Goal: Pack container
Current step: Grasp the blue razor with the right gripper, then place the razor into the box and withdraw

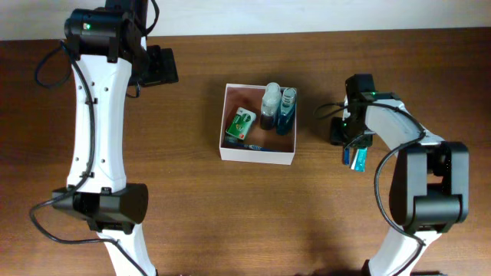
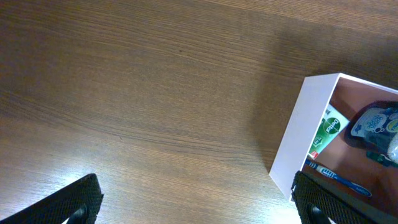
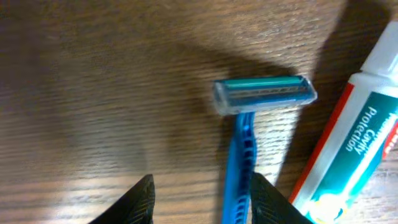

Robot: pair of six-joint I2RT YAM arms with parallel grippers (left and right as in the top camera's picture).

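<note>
Our right gripper (image 3: pixel 202 194) stands open over the blue razor (image 3: pixel 239 155). The handle lies between the jaws but close to one finger, with the toothpaste tube (image 3: pixel 357 137) just beside it, so closing off-centre could skew the razor or snag the tube. Our left gripper (image 2: pixel 196 186) hangs wide and empty beside the container (image 1: pixel 255 156), which sits mid-tabletop (image 1: pixel 192 222) between the arms

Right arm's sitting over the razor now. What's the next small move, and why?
Probably lower the right gripper straight down and close on the razor by its blue handle. The jaws stand open with the handle between them, somewhat off-centre, and the razor lies flat on the table, outside the container. The toothpaste tube lies close alongside, so keep the descent straight to avoid catching it.
</note>
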